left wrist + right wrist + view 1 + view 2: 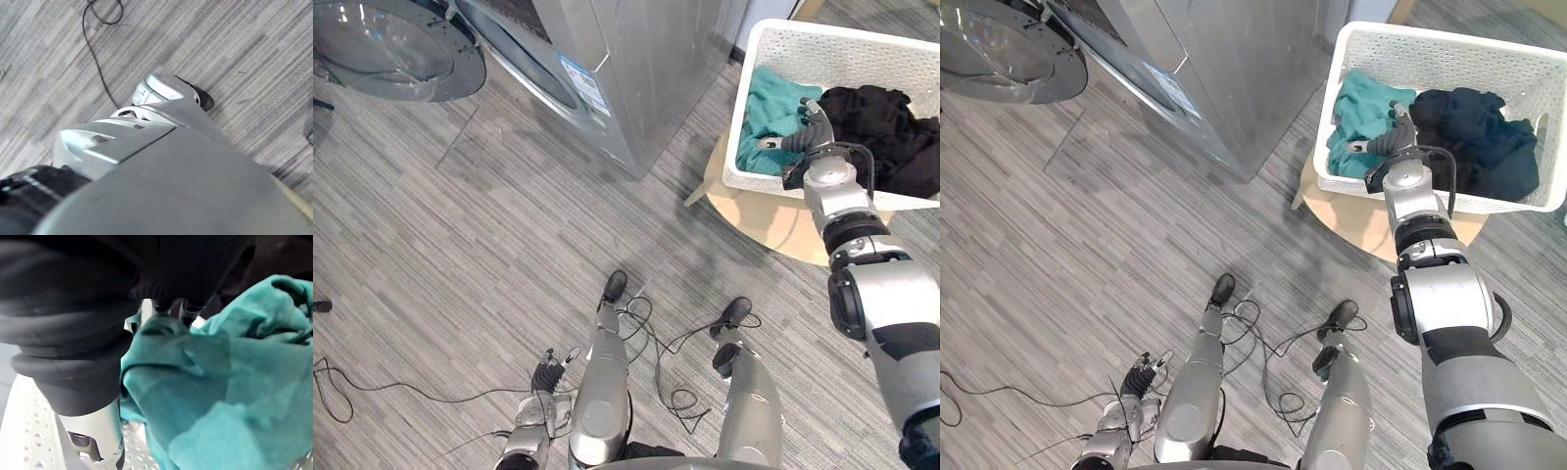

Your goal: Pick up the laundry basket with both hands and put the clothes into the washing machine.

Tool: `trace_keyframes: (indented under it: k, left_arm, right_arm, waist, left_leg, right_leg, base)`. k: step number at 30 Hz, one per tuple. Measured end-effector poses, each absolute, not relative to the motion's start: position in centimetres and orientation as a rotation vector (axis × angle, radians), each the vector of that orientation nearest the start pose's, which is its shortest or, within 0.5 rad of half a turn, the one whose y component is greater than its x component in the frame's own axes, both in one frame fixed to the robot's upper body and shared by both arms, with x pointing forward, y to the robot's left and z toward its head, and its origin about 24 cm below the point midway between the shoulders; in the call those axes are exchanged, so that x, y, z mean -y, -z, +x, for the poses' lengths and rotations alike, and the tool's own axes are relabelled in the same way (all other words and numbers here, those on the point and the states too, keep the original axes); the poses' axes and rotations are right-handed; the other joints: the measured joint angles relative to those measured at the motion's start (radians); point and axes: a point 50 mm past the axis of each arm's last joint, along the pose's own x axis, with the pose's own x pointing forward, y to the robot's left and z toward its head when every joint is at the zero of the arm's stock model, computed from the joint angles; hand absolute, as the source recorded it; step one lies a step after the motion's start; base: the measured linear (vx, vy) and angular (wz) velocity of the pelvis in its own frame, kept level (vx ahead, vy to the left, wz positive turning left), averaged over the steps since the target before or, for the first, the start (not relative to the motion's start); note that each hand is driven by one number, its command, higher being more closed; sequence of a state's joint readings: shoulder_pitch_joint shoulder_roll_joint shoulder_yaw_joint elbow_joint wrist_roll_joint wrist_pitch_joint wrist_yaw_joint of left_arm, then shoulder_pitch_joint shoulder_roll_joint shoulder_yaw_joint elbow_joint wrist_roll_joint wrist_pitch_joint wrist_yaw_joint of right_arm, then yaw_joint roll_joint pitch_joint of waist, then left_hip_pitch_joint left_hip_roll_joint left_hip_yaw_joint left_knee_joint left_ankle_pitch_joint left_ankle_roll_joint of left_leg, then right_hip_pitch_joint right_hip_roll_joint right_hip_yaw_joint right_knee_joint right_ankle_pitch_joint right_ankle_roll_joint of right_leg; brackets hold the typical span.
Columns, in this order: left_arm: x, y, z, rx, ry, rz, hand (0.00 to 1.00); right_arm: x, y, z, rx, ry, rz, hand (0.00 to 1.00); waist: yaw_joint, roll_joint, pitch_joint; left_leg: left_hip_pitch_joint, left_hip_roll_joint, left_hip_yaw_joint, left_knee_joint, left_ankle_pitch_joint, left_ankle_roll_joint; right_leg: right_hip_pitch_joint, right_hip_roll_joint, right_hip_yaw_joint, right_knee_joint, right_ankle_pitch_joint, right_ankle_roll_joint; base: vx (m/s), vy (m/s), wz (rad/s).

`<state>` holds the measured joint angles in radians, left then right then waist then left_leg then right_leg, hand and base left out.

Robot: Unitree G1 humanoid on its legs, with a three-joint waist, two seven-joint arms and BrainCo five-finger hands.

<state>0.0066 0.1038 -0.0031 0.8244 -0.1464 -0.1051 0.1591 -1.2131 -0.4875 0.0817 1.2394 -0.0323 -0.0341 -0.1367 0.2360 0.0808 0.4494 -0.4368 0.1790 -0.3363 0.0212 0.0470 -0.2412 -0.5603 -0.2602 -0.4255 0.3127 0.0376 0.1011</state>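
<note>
Reaching into laundry basket (pixel 771 39), right hand (pixel 800 140); label (pixel 583 84) illegible.

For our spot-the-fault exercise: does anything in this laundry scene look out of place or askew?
Nothing is spilled or damaged. One oddity: the white basket sits on a round wooden table that looks narrower than it, so it overhangs on the robot's right. The right hand is at the teal cloth inside; the left hand hangs low.

Washing machine (pixel 617 78) cut by top edge, right robot hand (pixel 800 142) open over teal garment (pixel 771 98)
</note>
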Motion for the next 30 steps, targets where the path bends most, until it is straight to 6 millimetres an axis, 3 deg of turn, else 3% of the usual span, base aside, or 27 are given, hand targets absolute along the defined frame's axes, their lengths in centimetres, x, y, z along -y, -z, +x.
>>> trace_keyframes:
  k: [7,8,9,14,21,22,27,30]
  left_arm:
    - [-18.5,10.0,19.8,-0.615,-0.233,-0.017,0.0]
    - [-18.5,10.0,19.9,-0.611,-0.234,-0.02,0.0]
    - [-18.4,9.9,19.9,-0.607,-0.236,-0.025,0.0]
    - [-18.3,9.7,20.2,-0.591,-0.259,-0.067,0.0]
    - [-18.4,8.9,20.7,-0.547,-0.299,-0.122,0.0]
    - [-18.5,8.9,20.7,-0.546,-0.306,-0.131,0.0]
    - [-18.5,8.6,21.0,-0.525,-0.326,-0.168,0.0]
    - [-18.4,8.5,21.0,-0.52,-0.329,-0.176,0.0]
  right_arm:
    - [26.5,-23.2,41.2,0.08,0.364,-0.573,0.0]
    - [26.6,-23.5,41.2,0.088,0.366,-0.587,0.0]
    - [26.7,-24.4,41.1,0.116,0.366,-0.626,0.0]
    - [25.9,-27.6,40.9,0.229,0.351,-0.723,0.0]
    - [24.7,-29.4,40.9,0.253,0.292,-1.02,0.0]
    - [24.7,-29.4,40.9,0.251,0.291,-1.045,1.0]
    - [25.1,-29.8,40.7,0.229,0.31,-1.283,1.0]
    - [25.6,-29.7,40.5,0.222,0.331,-1.305,1.0]
  waist:
    - [0.028,0.007,0.006]
    - [0.028,0.007,0.006]
    - [0.028,0.007,0.006]
    - [0.03,0.007,0.006]
    - [0.034,-0.011,0.007]
    - [0.036,-0.019,0.006]
    - [0.063,-0.041,-0.002]
    - [0.077,-0.044,-0.004]
  left_leg:
    - [-0.065,-0.026,-0.059,0.024,0.001,-0.001]
    - [-0.071,-0.027,-0.064,0.026,0.001,-0.001]
    - [-0.085,-0.035,-0.075,0.029,0.001,-0.001]
    - [-0.137,-0.037,-0.088,0.035,0.003,-0.006]
    - [-0.219,-0.038,-0.123,0.092,-0.011,-0.023]
    - [-0.225,-0.038,-0.123,0.096,-0.013,-0.025]
    - [-0.278,-0.037,-0.133,0.14,-0.024,-0.02]
    - [-0.286,-0.039,-0.134,0.153,-0.027,-0.019]
  right_leg:
    - [-0.04,-0.042,-0.045,0.061,-0.014,-0.022]
    - [-0.044,-0.046,-0.052,0.069,-0.02,-0.02]
    - [-0.055,-0.06,-0.068,0.088,-0.05,0.004]
    - [-0.101,-0.076,-0.09,0.118,-0.077,0.012]
    - [-0.151,-0.091,-0.126,0.168,-0.116,-0.001]
    - [-0.159,-0.091,-0.124,0.173,-0.117,-0.001]
    - [-0.18,-0.092,-0.151,0.182,-0.123,-0.008]
    - [-0.182,-0.094,-0.152,0.186,-0.123,-0.009]
  base:
    - [0.01,-0.021,0.22]
    - [-0.01,-0.063,0.22]
    - [-0.01,-0.063,0.19]
    - [-0.02,-0.061,0.08]
    - [0.0,-0.067,0.09]
    - [0.0,-0.077,-0.06]
    - [0.01,-0.071,0.01]
    - [0.03,-0.063,0.01]
